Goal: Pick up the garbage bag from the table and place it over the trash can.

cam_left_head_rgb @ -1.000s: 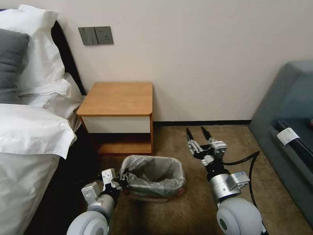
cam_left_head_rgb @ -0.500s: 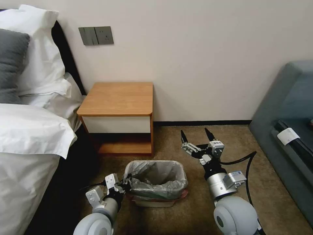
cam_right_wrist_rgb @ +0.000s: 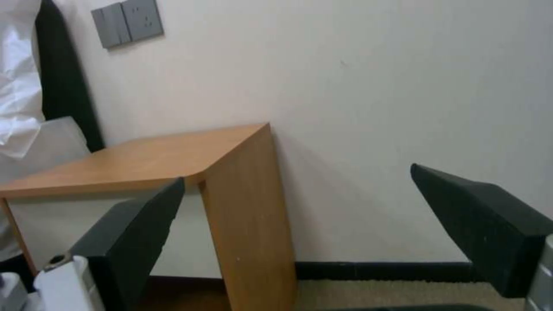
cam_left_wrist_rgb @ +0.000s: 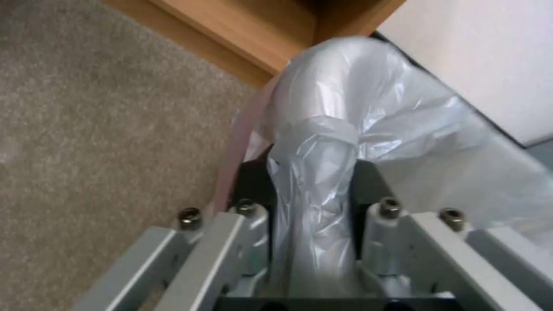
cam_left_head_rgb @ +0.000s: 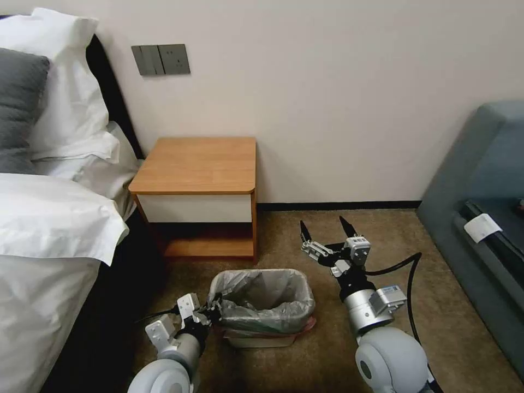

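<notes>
Garbage bag lines the trash can on the carpet before the table. Left end effector pinches its rim at the can's left edge. Right end effector hovers spread wide, holding nothing.

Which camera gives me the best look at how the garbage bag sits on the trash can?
The head view: the garbage bag is draped over the whole rim of the trash can, with the left end effector pinching its near-left edge. The left wrist view shows bunched plastic between the fingers. The right wrist view faces the table.
</notes>
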You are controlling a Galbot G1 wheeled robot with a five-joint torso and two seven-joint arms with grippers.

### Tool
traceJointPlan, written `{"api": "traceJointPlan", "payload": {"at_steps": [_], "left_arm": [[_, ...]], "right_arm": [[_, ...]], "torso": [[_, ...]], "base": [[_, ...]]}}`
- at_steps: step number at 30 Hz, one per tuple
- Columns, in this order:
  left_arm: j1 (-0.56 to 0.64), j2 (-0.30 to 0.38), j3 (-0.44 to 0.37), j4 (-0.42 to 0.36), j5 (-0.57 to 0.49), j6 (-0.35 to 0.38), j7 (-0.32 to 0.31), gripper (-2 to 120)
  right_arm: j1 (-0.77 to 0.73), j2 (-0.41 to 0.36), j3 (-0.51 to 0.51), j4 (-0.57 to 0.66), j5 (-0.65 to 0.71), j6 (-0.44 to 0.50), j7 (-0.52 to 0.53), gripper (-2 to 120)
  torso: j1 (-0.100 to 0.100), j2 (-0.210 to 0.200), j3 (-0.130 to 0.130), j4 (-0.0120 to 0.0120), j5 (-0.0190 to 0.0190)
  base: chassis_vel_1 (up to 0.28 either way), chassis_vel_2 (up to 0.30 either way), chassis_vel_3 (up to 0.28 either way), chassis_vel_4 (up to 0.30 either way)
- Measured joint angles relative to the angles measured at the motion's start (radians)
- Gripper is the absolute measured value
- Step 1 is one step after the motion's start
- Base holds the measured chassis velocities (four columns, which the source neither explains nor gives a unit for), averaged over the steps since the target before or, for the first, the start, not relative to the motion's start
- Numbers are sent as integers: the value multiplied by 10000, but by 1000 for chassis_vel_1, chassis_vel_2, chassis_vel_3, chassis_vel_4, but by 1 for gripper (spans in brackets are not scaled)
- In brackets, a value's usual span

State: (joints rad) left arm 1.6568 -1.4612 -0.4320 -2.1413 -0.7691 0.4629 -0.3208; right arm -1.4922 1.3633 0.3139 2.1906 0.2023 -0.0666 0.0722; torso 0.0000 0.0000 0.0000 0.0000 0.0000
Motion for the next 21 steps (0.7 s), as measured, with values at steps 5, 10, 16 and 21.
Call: {"api": "traceJointPlan", "payload": {"at_steps": [5,10,16,21], "left_arm": [[6,0,29,-33,28,-3,17,39],[34,10,28,-102,116,-3,21,57],[52,27,29,-295,392,23,21,84],[193,76,43,-560,1479,-278,269,98]], "right_arm": [[-4,-78,32,-4,4,-24,-15,100],[-34,-254,46,60,17,-36,-24,100],[7,-243,61,66,32,-59,-43,100],[3,-170,27,-39,-131,-49,-41,100]], "torso": [[-1,0,0,0,0],[0,1,0,0,0],[0,0,0,0,0],[0,0,0,1,0]], "base": [[0,0,0,0],[0,0,0,0],[0,0,0,0],[0,0,0,0]]}}
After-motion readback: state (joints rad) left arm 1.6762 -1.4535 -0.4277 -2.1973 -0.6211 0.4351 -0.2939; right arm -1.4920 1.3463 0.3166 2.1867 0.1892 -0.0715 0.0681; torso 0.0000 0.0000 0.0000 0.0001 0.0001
